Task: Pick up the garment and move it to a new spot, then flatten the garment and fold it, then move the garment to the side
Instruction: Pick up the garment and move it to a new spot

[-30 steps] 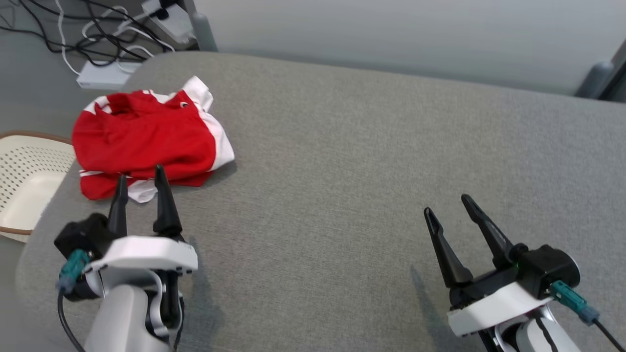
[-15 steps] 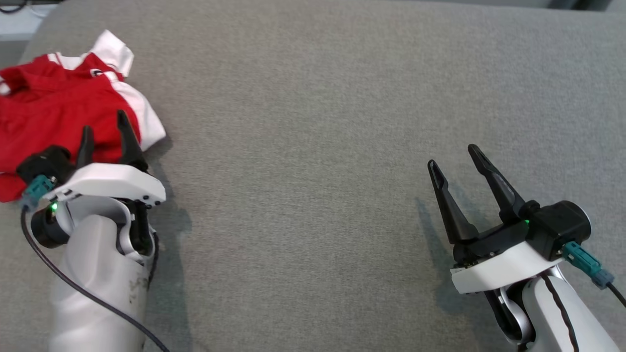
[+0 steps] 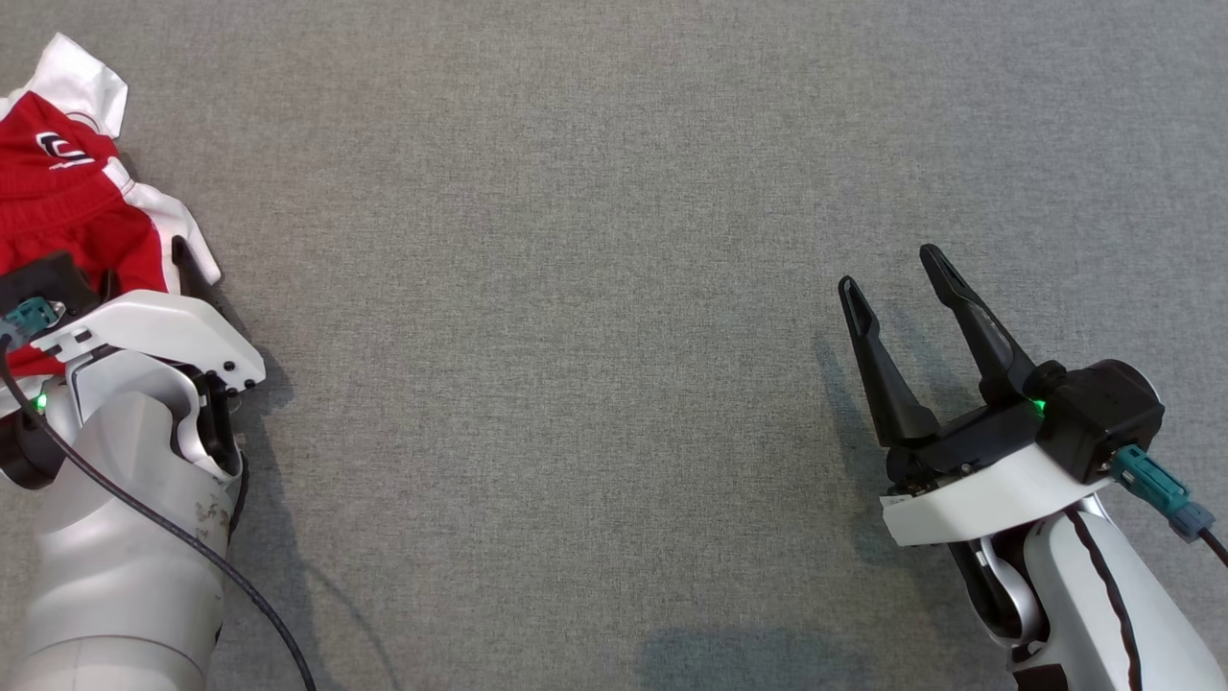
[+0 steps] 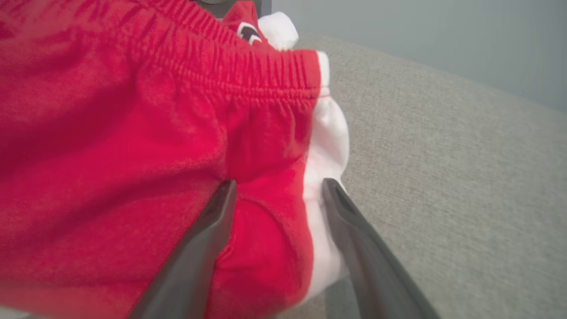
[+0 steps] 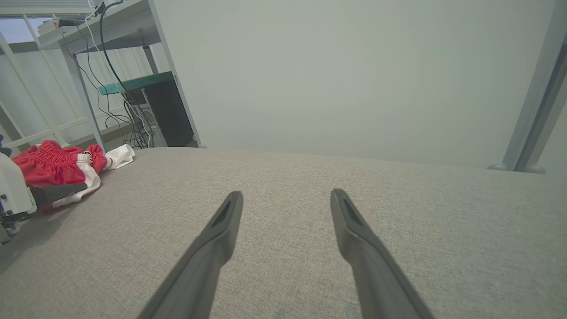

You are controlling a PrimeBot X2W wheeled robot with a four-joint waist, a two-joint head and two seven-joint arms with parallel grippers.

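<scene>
Head view: red shorts-like garment w/ white side panels & small white logo lies crumpled at far left on grey fabric desk. Left wrist view shows its gathered elastic waistband. Left fingers are spread apart, straddling red cloth & white stripe. Right fingers are also spread, empty, over bare desk, well apart from garment.
</scene>
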